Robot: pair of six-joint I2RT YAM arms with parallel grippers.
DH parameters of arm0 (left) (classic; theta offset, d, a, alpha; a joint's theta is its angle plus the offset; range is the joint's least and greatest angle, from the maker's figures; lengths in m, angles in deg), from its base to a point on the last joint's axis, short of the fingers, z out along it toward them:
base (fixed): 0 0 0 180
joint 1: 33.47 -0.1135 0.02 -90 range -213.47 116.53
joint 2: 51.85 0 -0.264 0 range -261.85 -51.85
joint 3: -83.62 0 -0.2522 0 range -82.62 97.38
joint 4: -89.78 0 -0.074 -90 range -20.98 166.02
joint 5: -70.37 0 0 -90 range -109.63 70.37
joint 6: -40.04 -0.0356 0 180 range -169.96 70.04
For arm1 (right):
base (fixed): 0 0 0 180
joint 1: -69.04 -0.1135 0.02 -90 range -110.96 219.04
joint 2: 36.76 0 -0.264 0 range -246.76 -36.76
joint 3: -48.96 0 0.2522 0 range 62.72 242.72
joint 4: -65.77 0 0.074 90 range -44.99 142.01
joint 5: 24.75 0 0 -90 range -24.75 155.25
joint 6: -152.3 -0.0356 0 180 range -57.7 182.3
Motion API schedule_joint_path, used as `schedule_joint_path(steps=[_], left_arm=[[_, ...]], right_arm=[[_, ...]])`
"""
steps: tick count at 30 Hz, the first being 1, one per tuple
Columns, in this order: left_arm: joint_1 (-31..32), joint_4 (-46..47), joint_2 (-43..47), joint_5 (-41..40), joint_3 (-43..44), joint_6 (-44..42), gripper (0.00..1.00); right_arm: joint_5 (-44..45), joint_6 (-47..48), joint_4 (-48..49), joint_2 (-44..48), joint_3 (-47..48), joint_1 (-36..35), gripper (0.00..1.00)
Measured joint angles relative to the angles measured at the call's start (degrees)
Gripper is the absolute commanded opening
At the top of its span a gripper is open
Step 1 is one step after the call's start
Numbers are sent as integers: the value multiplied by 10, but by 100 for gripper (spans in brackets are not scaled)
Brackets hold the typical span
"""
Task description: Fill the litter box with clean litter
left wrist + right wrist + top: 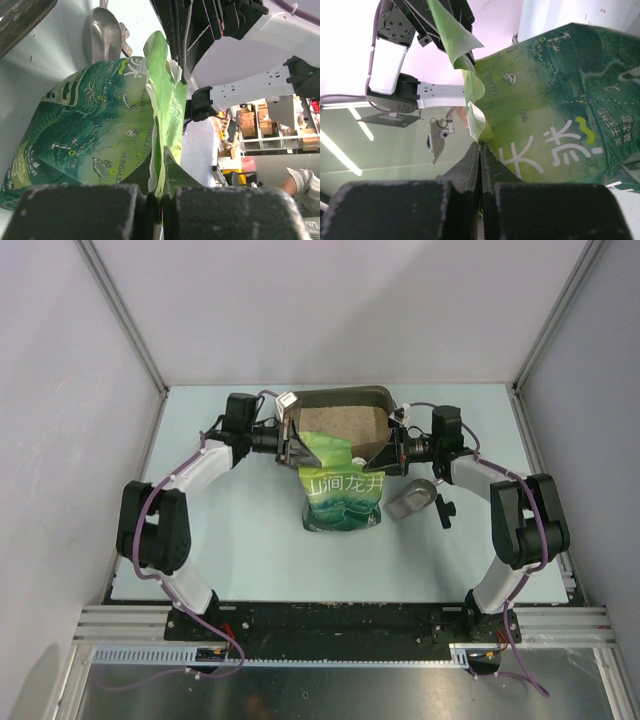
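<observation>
Pouch, green (343, 495), printed with white characters; the lower part stands upright on the pale table (240, 540) and the top end is raised. It serves as the reference for every other item. Litter box (340, 392): a dark rounded tray directly beyond the pouch's raised top. Its near wall is hidden behind the pouch and both tools, so contact between box and pouch cannot be told. Clean litter (338, 420): a beige granular layer inside the box, covering all the floor that shows; its depth cannot be judged. Left gripper (297, 448): at the pouch's upper left corner, with jaws pressed together on the thin green film of the top edge. The left wrist view shows the film (160, 165) running straight into the seam between the two dark fingers (75, 212). Right gripper (385, 453): at the pouch's upper right corner, likewise pinched narrow on the top edge. The right wrist view shows the fingers (462, 172) meeting where the film (560, 115) enters. Whether the pouch's mouth is cut open or sealed is hard to make out, because the folds overlap in both wrist views. Metal scoop (410, 500): on the table just right of the pouch and apart from it; its handle end is cut off at the top of the left wrist view (102, 35).
</observation>
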Motion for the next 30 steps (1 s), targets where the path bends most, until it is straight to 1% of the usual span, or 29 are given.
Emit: schedule_joint_path(steps=[3, 4, 6, 7, 11, 12, 14, 15, 16, 19, 21, 23, 26, 28, 30], left_arm=[[1, -3, -1, 1, 0, 3, 0], [1, -3, -1, 1, 0, 4, 9], [1, -4, -1, 1, 0, 4, 32], [0, -3, -1, -6, 0, 4, 40], [-29, -10, 0, -49, 6, -2, 48], [-38, -14, 0, -61, 12, -7, 53], [-55, -33, 6, -93, 41, -34, 57], [-63, -42, 13, -113, 64, -54, 62], [-66, -46, 22, -125, 77, -75, 64], [-60, -54, 79, -164, 97, -157, 66], [-36, -69, 120, -179, 97, -217, 66], [14, -93, 155, -199, 97, -301, 66], [95, -122, 174, -232, 90, -413, 66], [141, -143, 175, -264, 69, -501, 63], [178, -161, 171, -284, 55, -551, 59]], right_arm=[[-1, -20, -23, 0, 0, 0, 0], [-1, -27, -32, 0, 0, 0, 0], [-1, -38, -41, -1, 0, 0, 0], [-5, -42, -44, -1, 1, 0, 0], [-22, -53, -53, -9, 1, 0, 0], [-26, -56, -53, -12, 1, 0, 0], [-33, -58, -56, -15, 1, 0, 0], [-36, -58, -60, -17, 1, 0, 0], [-38, -58, -63, -18, 1, 0, 0], [-47, -63, -66, -23, 1, 0, 0], [-49, -68, -65, -26, 2, 0, 0], [-52, -73, -65, -29, 3, 0, 0], [-53, -75, -65, -30, 3, 0, 0], [-53, -76, -65, -30, 3, 0, 0], [-53, -76, -65, -30, 3, 0, 0]])
